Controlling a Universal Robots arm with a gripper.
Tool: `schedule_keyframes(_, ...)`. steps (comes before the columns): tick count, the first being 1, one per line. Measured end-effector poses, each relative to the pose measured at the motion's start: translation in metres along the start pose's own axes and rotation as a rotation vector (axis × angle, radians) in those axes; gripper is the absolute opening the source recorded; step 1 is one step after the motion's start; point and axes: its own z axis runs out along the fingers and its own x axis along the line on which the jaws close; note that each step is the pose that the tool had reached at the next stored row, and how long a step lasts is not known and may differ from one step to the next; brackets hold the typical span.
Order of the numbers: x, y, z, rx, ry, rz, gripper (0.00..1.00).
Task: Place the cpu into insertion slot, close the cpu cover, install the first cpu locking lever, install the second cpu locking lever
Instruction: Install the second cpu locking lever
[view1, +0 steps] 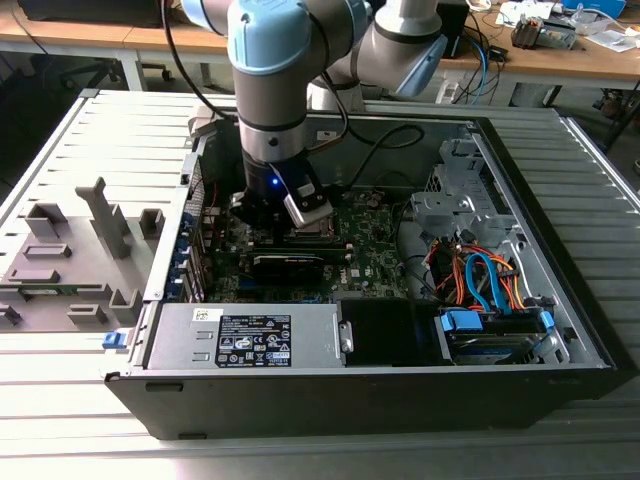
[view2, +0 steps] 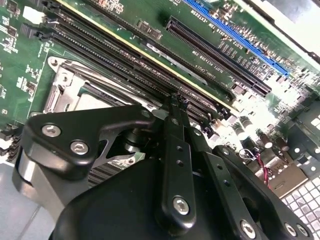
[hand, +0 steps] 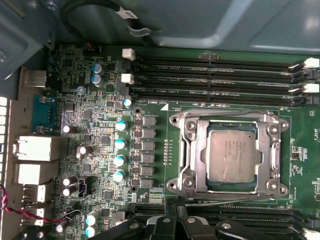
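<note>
CPU seated in socket, cover down, gripper hovering at the socket edge

From my remote station I find the cpu (hand: 233, 157) lying flat inside the insertion slot (hand: 176, 120), its silvery face showing through the window of the cpu cover (hand: 199, 154), which appears lowered around it. In the exterior view the gripper (view1: 300, 215) hangs low over the motherboard (view1: 375, 245) inside the open computer case (view1: 560, 330), towards that view's left. In the second wrist view the gripper's fingers (view2: 176, 107) are drawn narrowly together with nothing visibly between them, tips just beside the socket frame, which I judge suits working a thin locking lever; the levers' state I cannot tell
</note>
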Motion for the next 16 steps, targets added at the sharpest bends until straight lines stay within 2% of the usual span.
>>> schedule_keyframes(5,0.0000,0.0029,0.0009,-0.0029,0.0004,-0.023,0.11)
schedule_keyframes(8,-0.0001,0.0049,0.0014,-0.0076,0.0003,-0.036,0.11)
schedule_keyframes(11,-0.0002,0.0053,0.0019,-0.0233,-0.0011,-0.048,0.11)
schedule_keyframes(12,-0.0001,0.0053,0.0021,-0.0324,-0.0014,-0.053,0.11)
schedule_keyframes(13,0.0000,0.0053,0.0030,-0.0373,-0.0017,-0.055,0.11)
schedule_keyframes(16,0.0001,0.0041,0.0053,-0.0385,-0.0013,-0.056,0.11)
